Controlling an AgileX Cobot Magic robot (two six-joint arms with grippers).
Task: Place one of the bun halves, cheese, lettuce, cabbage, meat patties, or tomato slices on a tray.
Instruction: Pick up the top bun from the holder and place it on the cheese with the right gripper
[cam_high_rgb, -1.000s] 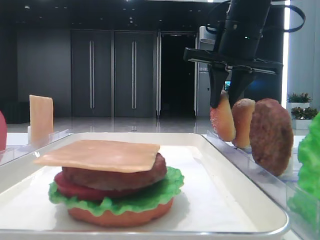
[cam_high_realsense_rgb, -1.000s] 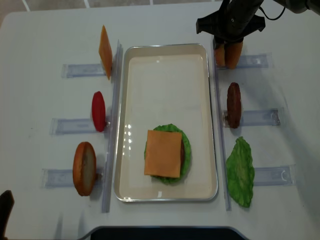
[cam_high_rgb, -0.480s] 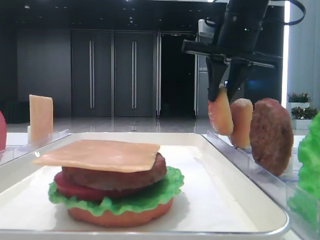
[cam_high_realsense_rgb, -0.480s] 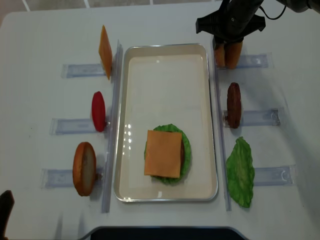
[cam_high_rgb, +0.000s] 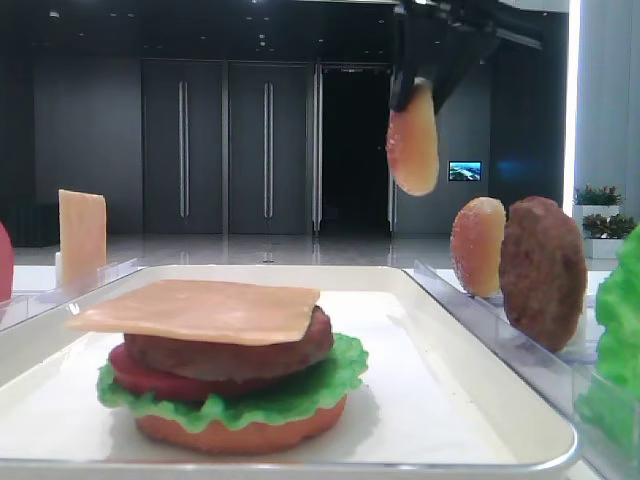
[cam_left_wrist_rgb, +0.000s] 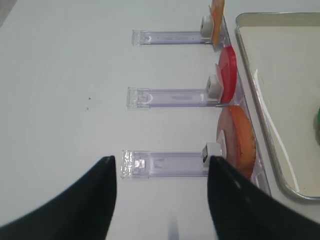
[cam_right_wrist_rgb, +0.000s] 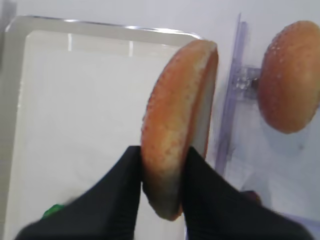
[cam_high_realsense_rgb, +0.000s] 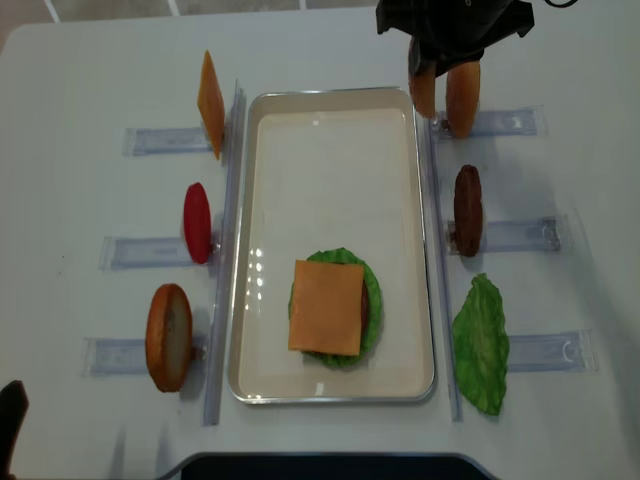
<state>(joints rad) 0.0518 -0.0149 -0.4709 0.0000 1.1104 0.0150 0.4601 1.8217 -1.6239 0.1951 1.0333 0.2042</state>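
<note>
My right gripper (cam_right_wrist_rgb: 162, 185) is shut on a speckled golden-brown bun half (cam_right_wrist_rgb: 180, 120), held on edge in the air. From above, the bun half (cam_high_realsense_rgb: 423, 88) hangs over the far right rim of the white tray (cam_high_realsense_rgb: 335, 160), with the right gripper (cam_high_realsense_rgb: 428, 62) above it. In the low view the bun half (cam_high_rgb: 413, 140) floats well above the rack. On the tray's near part sits a stack topped by cheese (cam_high_realsense_rgb: 326, 306) over a meat patty (cam_high_rgb: 230, 355), tomato (cam_high_rgb: 140, 375) and lettuce (cam_high_rgb: 300, 395). My left gripper (cam_left_wrist_rgb: 162, 200) is open over bare table.
A second speckled bun (cam_high_realsense_rgb: 462, 98) stands in the far right rack. A meat patty (cam_high_realsense_rgb: 467, 210) and a lettuce leaf (cam_high_realsense_rgb: 481, 343) stand along the right side. Left racks hold a cheese slice (cam_high_realsense_rgb: 210, 103), a tomato slice (cam_high_realsense_rgb: 197, 222) and a bun (cam_high_realsense_rgb: 168, 337).
My right gripper has lifted the bun half up out of the far right rack and carried it left, over the tray's rim. The left gripper has not moved.
</note>
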